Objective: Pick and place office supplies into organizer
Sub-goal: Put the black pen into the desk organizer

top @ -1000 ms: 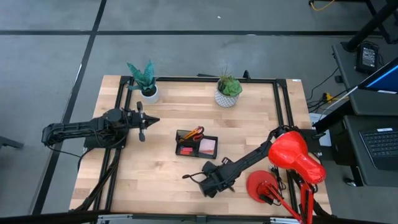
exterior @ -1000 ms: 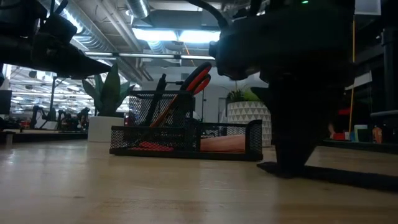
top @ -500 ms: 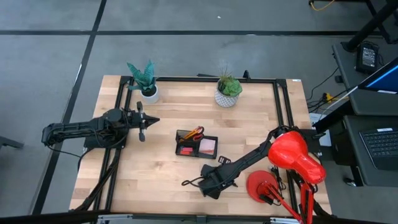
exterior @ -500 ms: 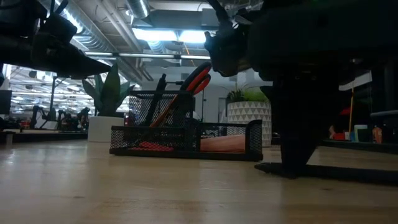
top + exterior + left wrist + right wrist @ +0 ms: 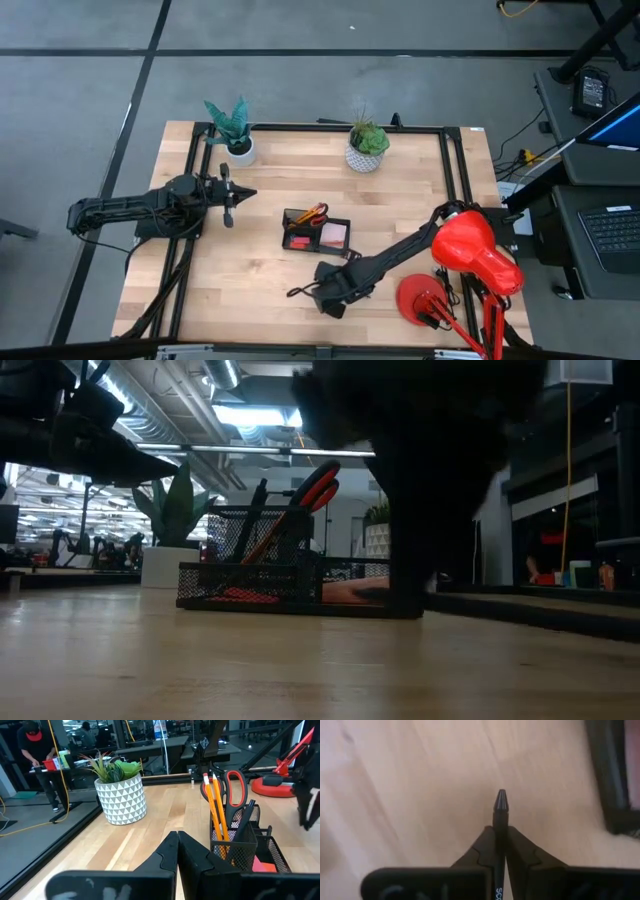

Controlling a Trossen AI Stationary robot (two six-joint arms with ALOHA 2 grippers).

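I count, by size: table (image 5: 250,290); my left arm (image 5: 130,210) parked at the left edge, left gripper (image 5: 178,851) clenched on nothing; my right arm (image 5: 400,255) reaching in from the right, right gripper (image 5: 500,842) clamped on a pen (image 5: 500,815) above bare wood just in front of the organizer (image 5: 316,232); two plants (image 5: 367,146) at the back; scissors (image 5: 235,787) and pencils (image 5: 214,805) upright in the organizer's cup; pink notes (image 5: 335,235) in its tray.

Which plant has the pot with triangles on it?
The spiky green plant at the table's back middle; its white pot is covered in triangles. The tall-leaved plant at the back left stands in a plain white pot.
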